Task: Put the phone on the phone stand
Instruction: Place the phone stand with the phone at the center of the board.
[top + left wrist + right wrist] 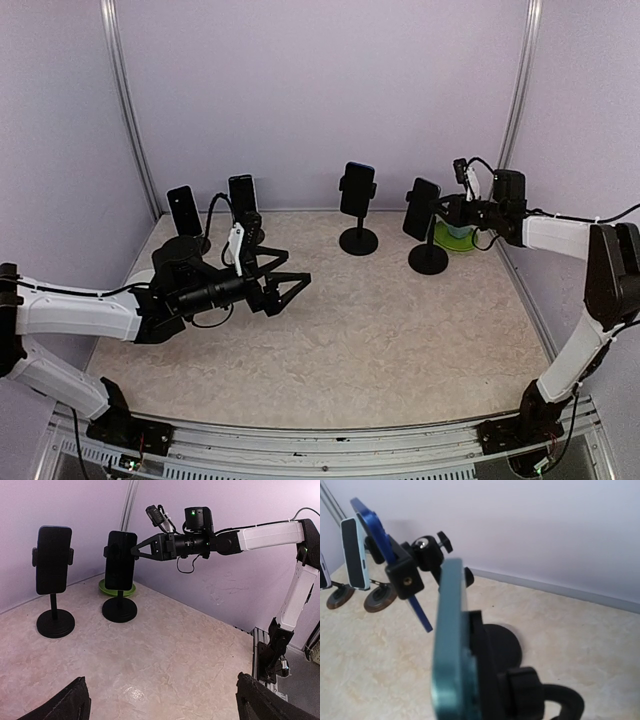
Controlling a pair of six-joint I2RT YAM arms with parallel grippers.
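While upright on stand (pixel 429 262), black, teal-edged phone (pixel 421 208).

Can't read any text, logo or number anywhere, tbh. Just a dark blank screen on the phone (pixel 120 560), plain black on the stand (pixel 119 611), plain white on the arm (pixel 265 534). Too blurry up close in the right wrist view to make out anything either.

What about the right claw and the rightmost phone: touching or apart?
Touching. In the left wrist view the right claw pinches the side edge of the phone, no gap visible.
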